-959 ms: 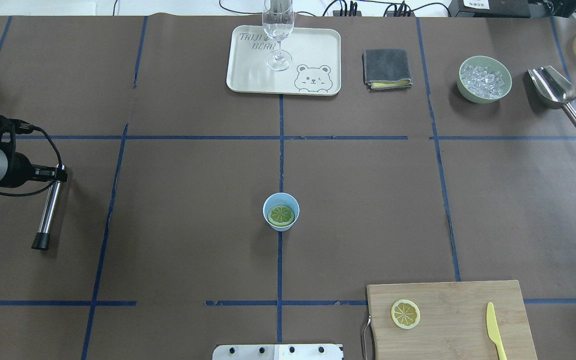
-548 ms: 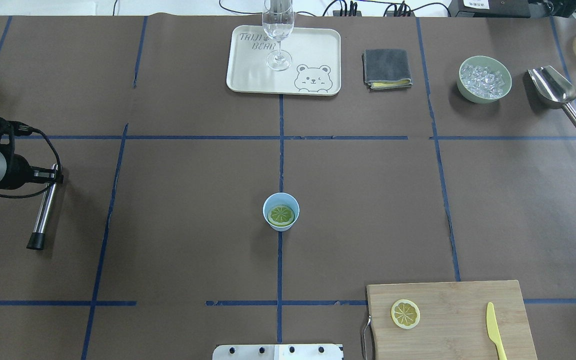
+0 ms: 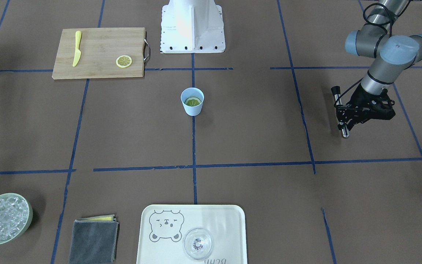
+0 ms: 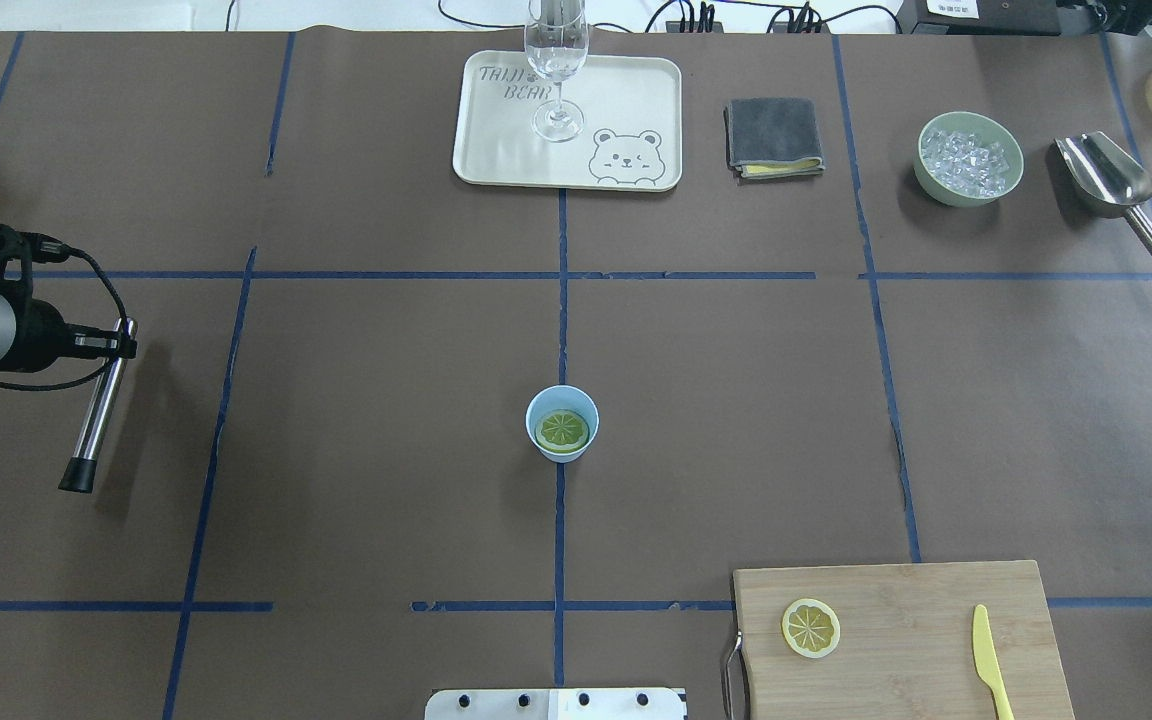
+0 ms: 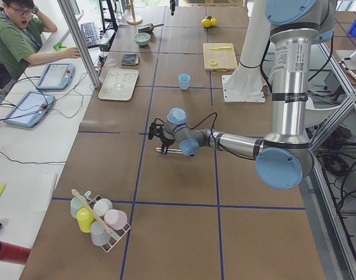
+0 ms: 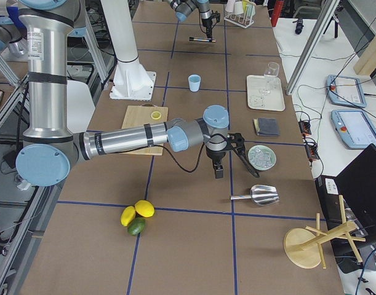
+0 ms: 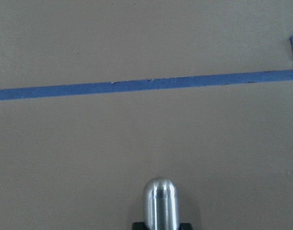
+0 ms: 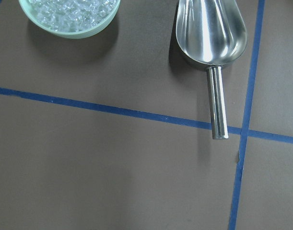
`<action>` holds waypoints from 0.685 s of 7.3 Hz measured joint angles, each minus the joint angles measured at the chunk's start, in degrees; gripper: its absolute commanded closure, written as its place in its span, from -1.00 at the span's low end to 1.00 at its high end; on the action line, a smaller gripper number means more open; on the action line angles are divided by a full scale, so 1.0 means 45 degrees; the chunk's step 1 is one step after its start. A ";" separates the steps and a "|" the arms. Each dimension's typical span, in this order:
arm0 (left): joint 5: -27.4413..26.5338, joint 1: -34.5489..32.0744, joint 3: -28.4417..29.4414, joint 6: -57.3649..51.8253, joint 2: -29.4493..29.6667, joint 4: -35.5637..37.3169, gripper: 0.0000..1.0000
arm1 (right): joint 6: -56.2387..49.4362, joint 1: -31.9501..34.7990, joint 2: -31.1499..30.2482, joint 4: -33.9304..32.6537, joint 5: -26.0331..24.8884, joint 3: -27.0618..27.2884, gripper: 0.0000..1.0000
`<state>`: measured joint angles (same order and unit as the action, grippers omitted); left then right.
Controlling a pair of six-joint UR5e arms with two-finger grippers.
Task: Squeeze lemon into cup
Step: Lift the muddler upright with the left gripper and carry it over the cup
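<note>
The light blue cup (image 4: 562, 398) stands upright near the middle of the brown paper-covered table (image 4: 386, 400), right on the blue tape line that runs down the centre, and the lemon (image 4: 562, 430) lies flat inside it, face up, below the rim. A second lemon slice (image 4: 811, 628) rests on the wooden cutting board (image 4: 916, 620) at the robot's right front, well apart from the cup, with a yellow knife (image 4: 986, 655) further along the same board. The left gripper (image 4: 114, 343) is far out over the table's left side, clamped on a metal rod (image 4: 96, 415) near the rod's shiny end; the black-tipped end points back toward the robot, and the rod's shadow falls beside it on the paper. The right gripper (image 6: 218, 165) hangs over the far right part of the table near the green bowl of ice (image 4: 970, 200) and the steel scoop (image 4: 1106, 172); its fingers are wide apart, though its own wrist camera shows only the bowl, the scoop and tape lines. At the far edge a stemmed glass (image 4: 557, 50) stands on a cream tray (image 4: 626, 100), with a folded grey cloth (image 4: 774, 135) just beside the tray
</note>
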<state>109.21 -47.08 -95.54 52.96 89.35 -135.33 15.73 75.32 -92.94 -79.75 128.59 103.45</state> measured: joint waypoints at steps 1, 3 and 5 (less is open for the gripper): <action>-0.0108 -0.0008 -0.0585 -0.0602 0.0118 -0.0024 1.00 | 0.0016 0.0000 -0.0004 -0.0006 -0.0001 -0.0001 -1.00; -0.0233 -0.0125 -0.1663 -0.3437 0.0867 -0.0270 1.00 | 0.0049 0.0000 -0.0034 -0.0011 0.0029 -0.0005 -1.00; -0.0241 -0.0270 -0.2080 -0.4746 0.1695 -0.2200 1.00 | 0.0063 0.0000 -0.0077 -0.0011 0.0053 -0.0001 -1.00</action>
<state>108.13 -48.30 -104.90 31.61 96.98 -145.23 16.01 75.32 -93.28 -79.80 128.83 103.44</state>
